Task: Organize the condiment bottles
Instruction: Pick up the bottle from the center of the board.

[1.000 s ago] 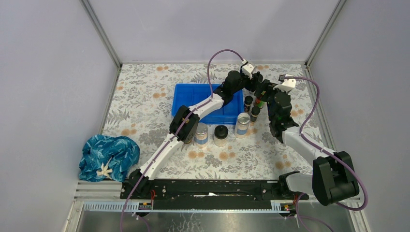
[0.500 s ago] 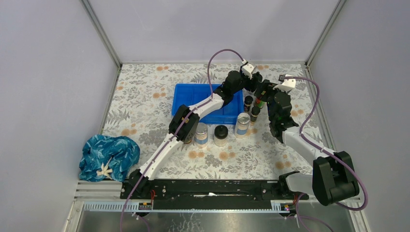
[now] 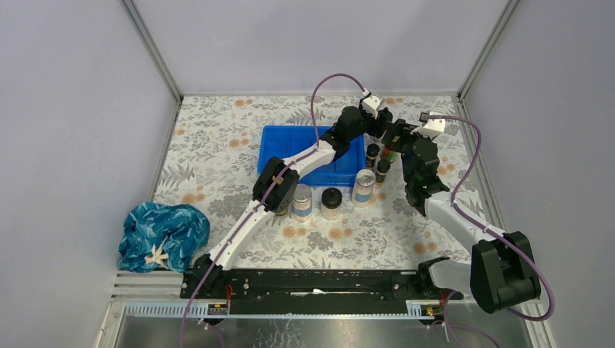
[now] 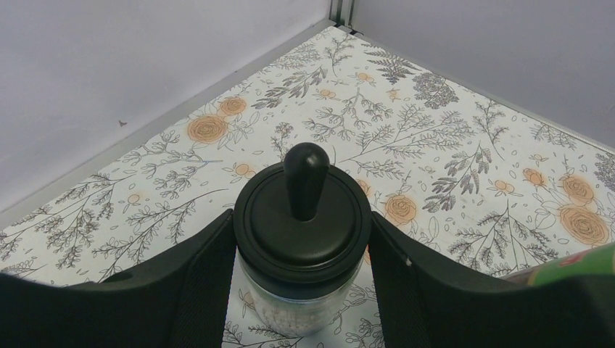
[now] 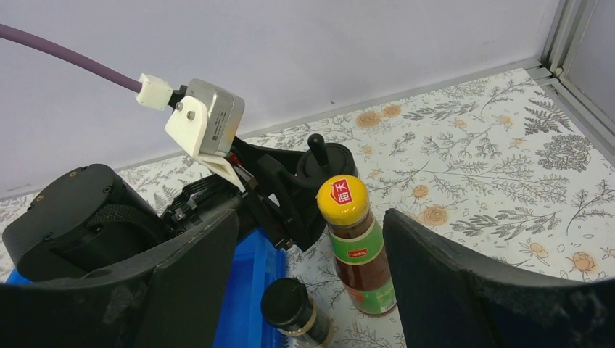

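Observation:
My left gripper (image 4: 302, 255) is shut on a clear black-domed jar (image 4: 302, 217) of white grains, its fingers pressed against both sides of the lid, just right of the blue tray's far corner (image 3: 384, 127). My right gripper (image 5: 310, 225) is open. A yellow-capped, dark sauce bottle (image 5: 357, 239) stands between its fingers without touching them, and a tiny black-capped bottle (image 5: 294, 308) stands lower left of it. In the top view a second black-capped bottle (image 3: 382, 167) stands right of the tray, and a silver-lidded jar (image 3: 364, 183), a black-domed jar (image 3: 331, 201) and another silver-lidded jar (image 3: 302, 199) stand in front of it.
The blue plastic tray (image 3: 290, 148) lies at the table's middle, with the left arm reaching over it. A crumpled blue cloth (image 3: 163, 232) lies at the near left. The cell's walls and corner post (image 5: 562, 29) stand close behind both grippers.
The right arm's shoulder and elbow have shifted slightly; both grippers stay where they were, with the same openings.

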